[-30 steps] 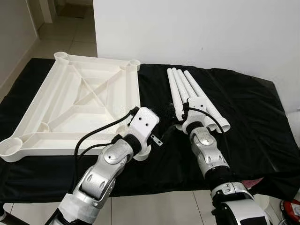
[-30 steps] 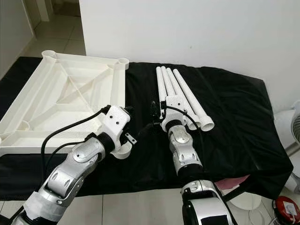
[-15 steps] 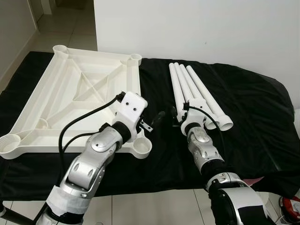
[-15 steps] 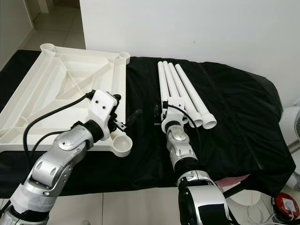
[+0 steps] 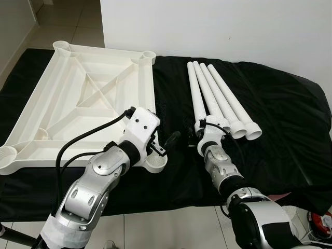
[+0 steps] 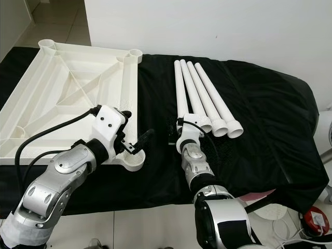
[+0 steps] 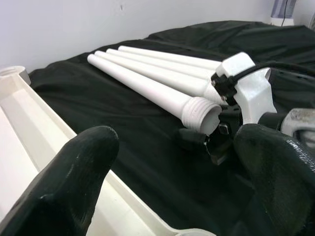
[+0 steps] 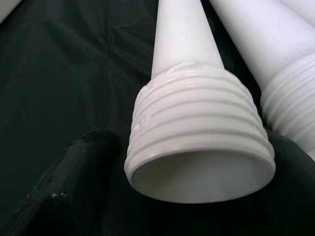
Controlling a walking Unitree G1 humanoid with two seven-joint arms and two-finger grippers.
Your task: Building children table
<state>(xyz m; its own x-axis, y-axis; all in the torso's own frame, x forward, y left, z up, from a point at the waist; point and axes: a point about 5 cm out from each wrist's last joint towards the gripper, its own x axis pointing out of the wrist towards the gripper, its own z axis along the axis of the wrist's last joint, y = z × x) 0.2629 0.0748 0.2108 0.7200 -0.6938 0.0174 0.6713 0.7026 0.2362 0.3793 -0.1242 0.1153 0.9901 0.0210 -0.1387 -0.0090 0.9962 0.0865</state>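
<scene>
The white tabletop point(image 5: 88, 98) lies upside down on the left of the black cloth, its ribs facing up. Its near right corner socket point(image 5: 155, 163) sits just under my left gripper point(image 5: 168, 142), which is open with nothing between its fingers point(image 7: 83, 167). Several white legs point(image 5: 223, 98) lie side by side to the right, threaded ends toward me. My right gripper point(image 5: 198, 129) is at the threaded end point(image 8: 197, 123) of the leftmost leg point(image 5: 194, 93). It is open, with a finger point(image 8: 74, 172) on either side of that end.
The black cloth point(image 5: 280, 119) covers the low surface and drops off at its near edge. A white wall point(image 5: 233, 26) stands right behind. Tiled floor shows at the far left. A small red object point(image 6: 314, 220) lies on the floor at the near right.
The camera has shifted. My right gripper came down to the leftmost leg's threaded end. My left gripper is still just over the corner socket.
</scene>
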